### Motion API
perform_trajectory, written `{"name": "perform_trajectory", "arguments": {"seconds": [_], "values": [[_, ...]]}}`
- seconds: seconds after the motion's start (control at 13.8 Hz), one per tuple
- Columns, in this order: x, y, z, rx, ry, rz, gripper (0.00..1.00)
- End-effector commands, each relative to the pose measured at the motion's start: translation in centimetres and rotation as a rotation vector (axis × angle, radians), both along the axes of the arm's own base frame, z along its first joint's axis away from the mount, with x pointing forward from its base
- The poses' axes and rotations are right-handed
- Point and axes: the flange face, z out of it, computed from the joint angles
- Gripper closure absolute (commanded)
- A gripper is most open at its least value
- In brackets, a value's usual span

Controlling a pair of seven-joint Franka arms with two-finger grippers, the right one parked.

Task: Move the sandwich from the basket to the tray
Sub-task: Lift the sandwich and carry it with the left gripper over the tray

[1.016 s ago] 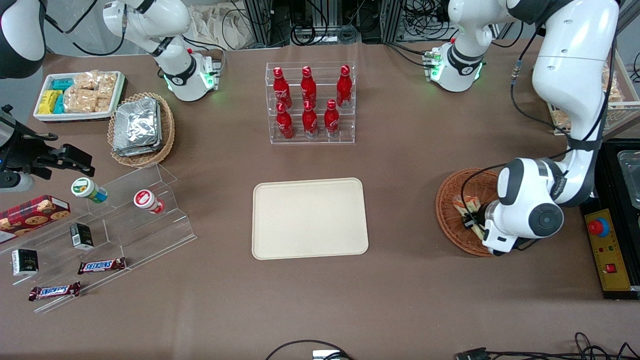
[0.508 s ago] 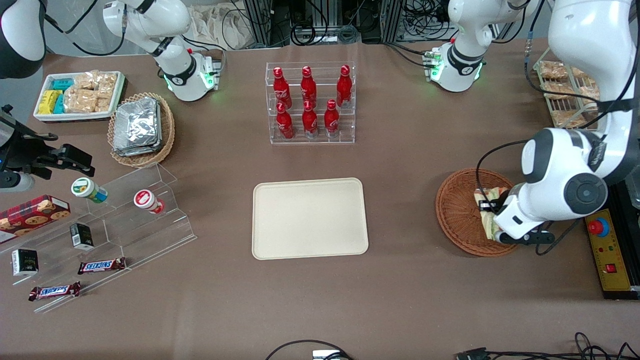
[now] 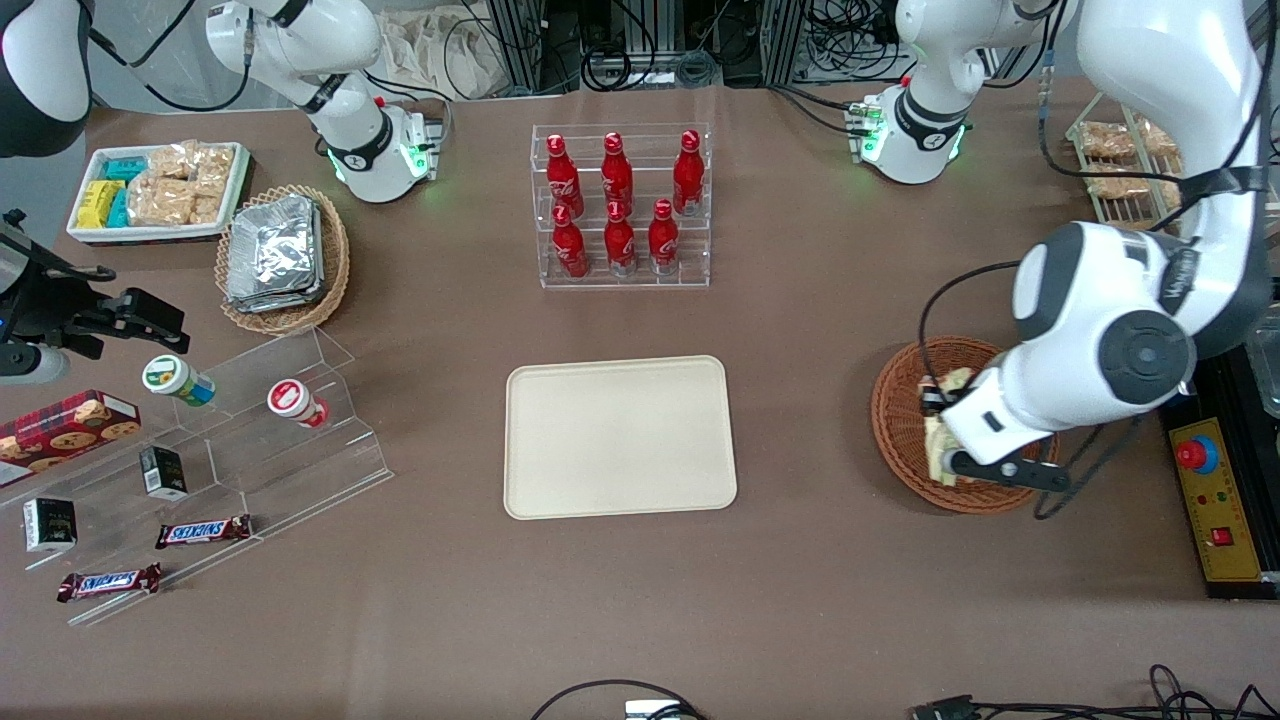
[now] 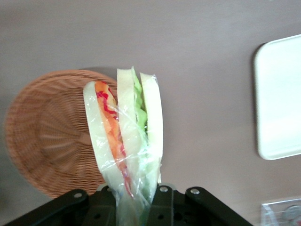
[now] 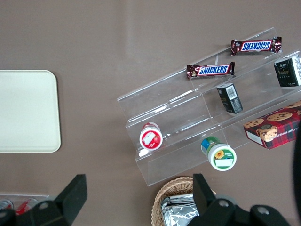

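Sandwich (image 4: 126,141) is gripped in the tool (image 4: 134,195), lifted above the basket (image 3: 905,420); carrying to the tray (image 3: 620,436) is called for next.

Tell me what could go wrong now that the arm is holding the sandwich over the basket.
The gripper seems to pinch only the sandwich at its narrow end through loose clear wrap, so it might slip or swing. It hangs above the basket, and the tray lies well toward the parked arm, so a fast carry could shake it loose.
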Motion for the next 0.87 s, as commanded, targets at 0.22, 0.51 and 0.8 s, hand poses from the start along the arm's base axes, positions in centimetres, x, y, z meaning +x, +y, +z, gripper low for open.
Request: {"name": "perform_trajectory", "arguments": {"seconds": [0.22, 0.51, 0.8], "values": [[-0.1, -13.5, -5.2, -0.009, 0.061, 0.146, 1.0], [-1.0, -20.0, -10.7, -0.05, 0.011, 0.189, 1.0], [-2.7, -24.7, -16.1, -0.065, -0.012, 0.194, 1.0]]}}
